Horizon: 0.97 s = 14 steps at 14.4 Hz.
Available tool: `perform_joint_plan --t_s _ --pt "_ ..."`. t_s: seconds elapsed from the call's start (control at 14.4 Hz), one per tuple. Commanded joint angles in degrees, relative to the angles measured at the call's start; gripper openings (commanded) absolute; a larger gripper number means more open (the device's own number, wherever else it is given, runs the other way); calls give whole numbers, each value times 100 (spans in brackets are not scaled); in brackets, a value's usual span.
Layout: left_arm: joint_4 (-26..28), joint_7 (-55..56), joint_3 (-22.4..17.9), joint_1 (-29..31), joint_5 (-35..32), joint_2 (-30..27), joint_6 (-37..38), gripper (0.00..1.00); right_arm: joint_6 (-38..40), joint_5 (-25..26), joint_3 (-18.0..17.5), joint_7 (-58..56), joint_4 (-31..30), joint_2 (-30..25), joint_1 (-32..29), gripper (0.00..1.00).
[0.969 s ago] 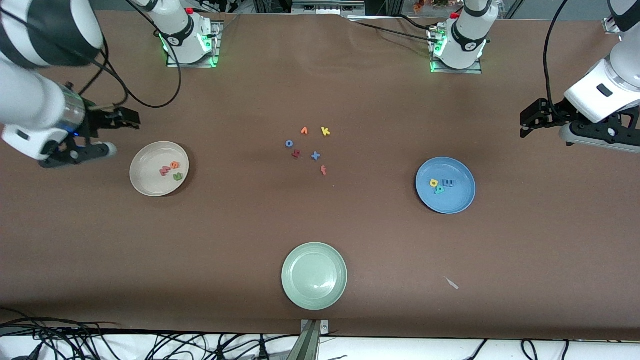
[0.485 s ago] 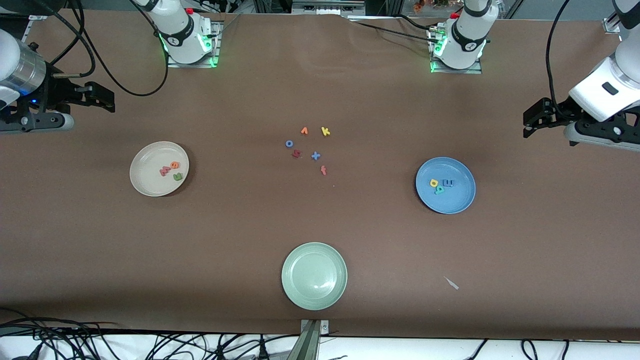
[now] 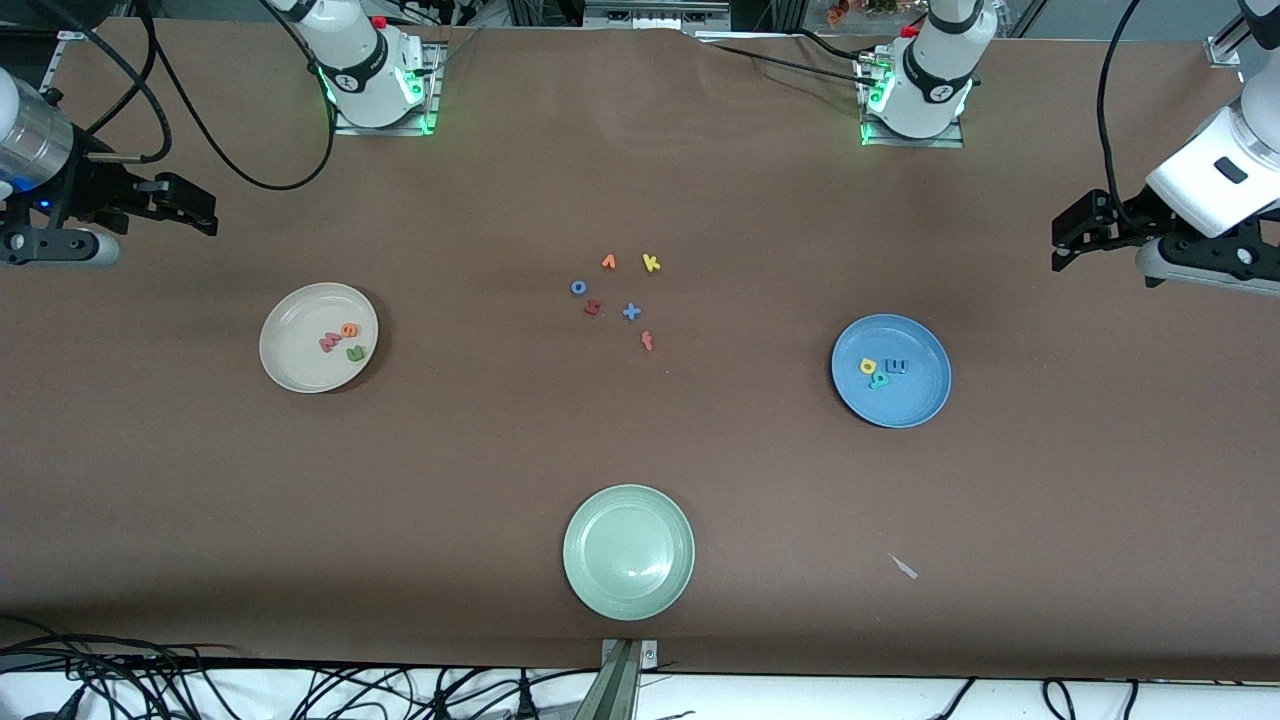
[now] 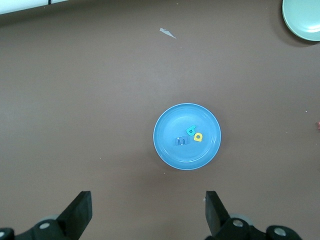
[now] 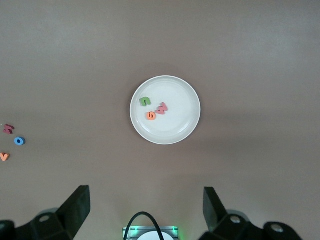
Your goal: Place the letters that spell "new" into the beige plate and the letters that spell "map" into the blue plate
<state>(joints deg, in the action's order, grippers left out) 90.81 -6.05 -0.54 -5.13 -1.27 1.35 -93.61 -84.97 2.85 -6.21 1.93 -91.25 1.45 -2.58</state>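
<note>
The beige plate [image 3: 300, 365] lies toward the right arm's end of the table. In it are the green "n" [image 3: 356, 353], the orange "e" [image 3: 348, 330] and the salmon "w" [image 3: 329, 344]. The blue plate [image 3: 915, 395] lies toward the left arm's end and holds the blue "m" [image 3: 897, 366], the yellow "a" [image 3: 867, 366] and the teal "p" [image 3: 879, 380]. My right gripper [image 3: 195, 208] hangs open and empty over bare table beside the beige plate [image 5: 185, 130]. My left gripper [image 3: 1065, 240] hangs open and empty beside the blue plate [image 4: 170, 150].
A pale green plate [image 3: 628, 552] sits near the front edge. Several loose letters lie mid-table, among them an orange "v" [image 3: 608, 262], a yellow "k" [image 3: 651, 263], a blue "o" [image 3: 578, 287] and a dark red "s" [image 3: 592, 308]. A small scrap [image 3: 903, 566] lies nearby.
My right arm has pulled up and away from the beige plate toward its end of the table. The left gripper has barely moved at its end. No letter moved.
</note>
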Motion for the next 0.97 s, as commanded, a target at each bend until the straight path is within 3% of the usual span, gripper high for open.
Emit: perform_joint_plan --t_s 0.0,0.28,0.62,0.9 --pt "-160 -81 2 38 127 24 124 100 -116 -109 -117 -264 -165 -119 -251 100" --pt "-222 -63 2 38 119 32 133 100 -117 -31 -319 -220 -148 -92 -295 100" --pt "-239 -116 107 328 127 24 133 100 -204 -22 -320 -281 -86 48 -260 100" --pt "-240 -72 538 627 119 24 133 100 -459 -13 -302 -281 -77 92 -269 100"
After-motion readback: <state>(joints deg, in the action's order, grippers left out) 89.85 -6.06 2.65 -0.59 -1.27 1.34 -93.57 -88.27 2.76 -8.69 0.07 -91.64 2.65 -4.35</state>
